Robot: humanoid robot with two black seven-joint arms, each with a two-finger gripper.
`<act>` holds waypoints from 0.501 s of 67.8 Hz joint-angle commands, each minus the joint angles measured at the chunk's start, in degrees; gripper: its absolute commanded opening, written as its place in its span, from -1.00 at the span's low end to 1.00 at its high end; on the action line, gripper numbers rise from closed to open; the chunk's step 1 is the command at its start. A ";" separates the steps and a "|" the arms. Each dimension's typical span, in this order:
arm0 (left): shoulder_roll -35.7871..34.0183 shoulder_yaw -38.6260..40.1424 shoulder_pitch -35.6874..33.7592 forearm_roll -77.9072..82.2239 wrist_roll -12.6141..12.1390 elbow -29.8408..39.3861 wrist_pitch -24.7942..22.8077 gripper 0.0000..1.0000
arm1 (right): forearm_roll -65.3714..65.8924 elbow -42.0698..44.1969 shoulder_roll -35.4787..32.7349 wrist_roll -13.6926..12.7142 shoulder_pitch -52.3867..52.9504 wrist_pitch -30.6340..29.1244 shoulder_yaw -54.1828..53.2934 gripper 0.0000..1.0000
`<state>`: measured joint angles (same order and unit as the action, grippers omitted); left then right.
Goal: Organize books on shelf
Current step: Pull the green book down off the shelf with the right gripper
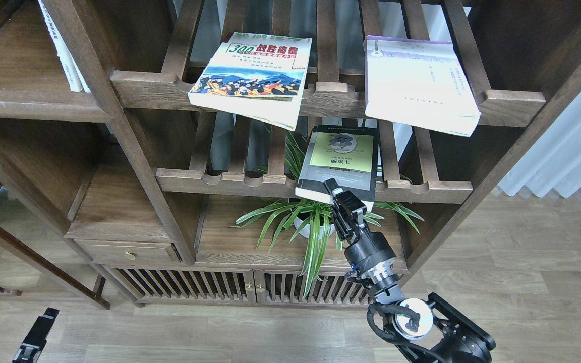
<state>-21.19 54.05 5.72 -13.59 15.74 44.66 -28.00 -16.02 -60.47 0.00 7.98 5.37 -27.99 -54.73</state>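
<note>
The black-grey book (342,160) with a yellow-green panel lies tilted on the lower slatted rack, its near edge past the front rail. My right gripper (335,193) is shut on that near edge from below. The cream "300" book (252,75) and the white book with a purple top band (416,83) lie flat on the upper slatted rack and overhang its front rail. The solid dark-brown shelf (28,103) is at the upper left. My left gripper (36,337) shows small at the bottom left edge, far from the books; its fingers cannot be told apart.
Thin white-spined books (63,48) stand on the solid shelf. A green potted plant (310,227) sits under the lower rack, right beside my right gripper. The upright post (119,131) separates the racks from the left shelves. A white curtain (568,156) hangs at the right.
</note>
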 commanded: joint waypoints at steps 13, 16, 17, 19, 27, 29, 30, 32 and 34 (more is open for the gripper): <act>0.19 1.32 -0.79 -6.72 -0.09 0.08 0.00 1.00 | 3.36 -7.11 0.00 -0.95 -9.06 -0.01 0.59 -0.91; -0.25 1.50 -1.41 -7.42 -0.44 0.87 0.00 1.00 | 4.41 -7.64 0.00 -1.21 -10.20 -0.01 0.94 -0.90; -0.60 1.32 -1.41 -7.42 -0.71 1.04 0.00 1.00 | 5.03 -7.90 0.00 -1.47 -10.64 -0.01 1.11 -0.90; -1.83 1.32 -1.67 -7.42 -0.71 1.05 0.00 1.00 | 6.35 -8.34 0.00 -1.91 -11.61 -0.01 1.12 -0.90; -4.03 0.27 -3.60 -7.25 -0.53 0.96 0.00 1.00 | 7.32 -8.52 0.00 -2.97 -14.33 -0.01 0.94 -0.90; -4.29 -0.35 -4.40 -6.98 -0.71 0.87 0.00 1.00 | 7.32 -8.34 0.00 -3.50 -15.12 -0.01 1.03 -0.90; -4.30 -0.61 -4.57 -6.98 -0.71 0.87 0.00 1.00 | 7.32 -8.26 0.00 -3.58 -15.39 -0.01 1.03 -0.90; -4.30 -1.75 -5.10 -6.63 -0.62 0.78 0.00 1.00 | 7.32 -8.17 0.00 -4.02 -16.09 -0.01 1.20 -0.90; -4.30 -2.72 -5.28 -6.63 -0.53 0.69 0.00 1.00 | 7.40 -8.17 0.00 -4.20 -16.62 -0.01 1.29 -0.90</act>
<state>-24.98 54.21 2.14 -20.81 15.09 45.57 -28.00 -8.86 -68.93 0.01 4.92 -8.97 -28.03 -53.73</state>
